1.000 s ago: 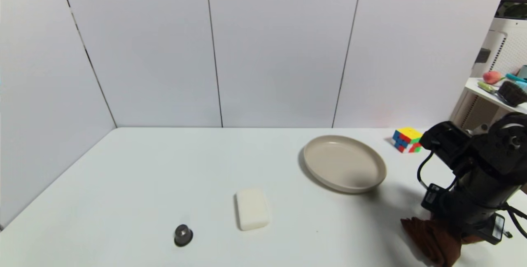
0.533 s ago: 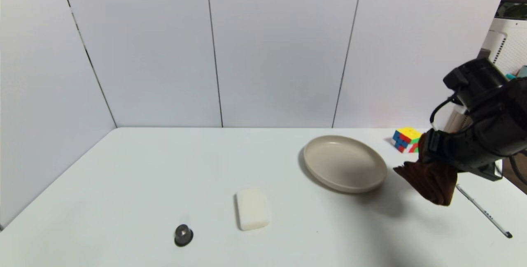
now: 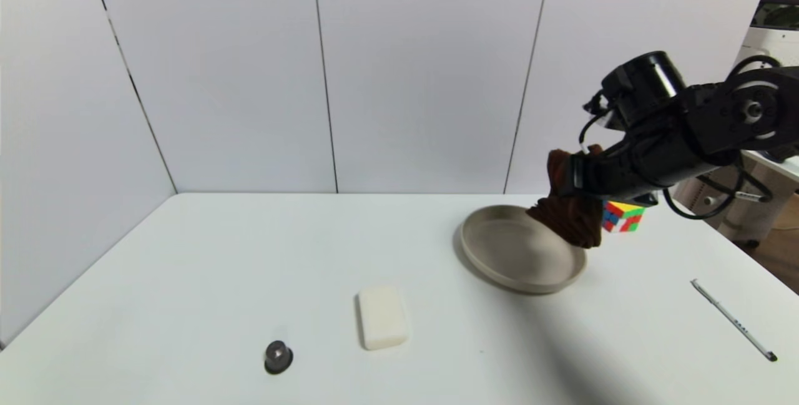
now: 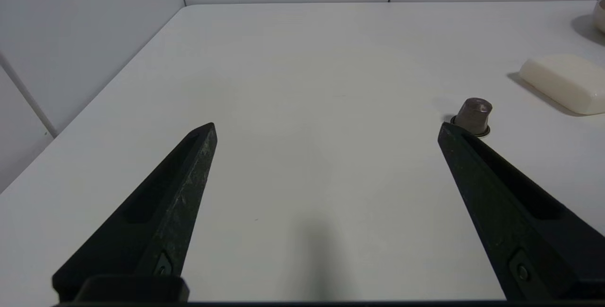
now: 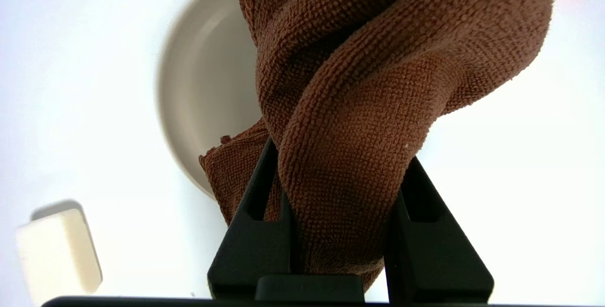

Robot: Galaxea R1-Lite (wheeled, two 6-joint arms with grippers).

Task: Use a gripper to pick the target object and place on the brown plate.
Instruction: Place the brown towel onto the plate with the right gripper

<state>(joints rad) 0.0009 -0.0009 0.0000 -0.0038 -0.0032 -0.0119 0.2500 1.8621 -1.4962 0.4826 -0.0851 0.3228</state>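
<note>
Your right claw [image 3: 565, 190] is clenching the dark brown towel [image 3: 571, 218] between its fingers [image 5: 255, 231], and it is now carrying that towel over the far right edge of the brown plate [image 3: 499, 268]; a second ago it was down at the near right corner of the tabletop [image 3: 249, 268], with the cloth still low against the surface, and half a second ago it was lifting it just beside the plate; so you are seeing the pick already done and the carry nearly finished. The towel is hanging free in a twisted bunch, not yet touching the plate as far as you can judge; you are probably needing to move a little further over the middle, then lower and release. Your left claw [image 4: 326, 129] is hanging released over the tabletop's left side, idle.
</note>
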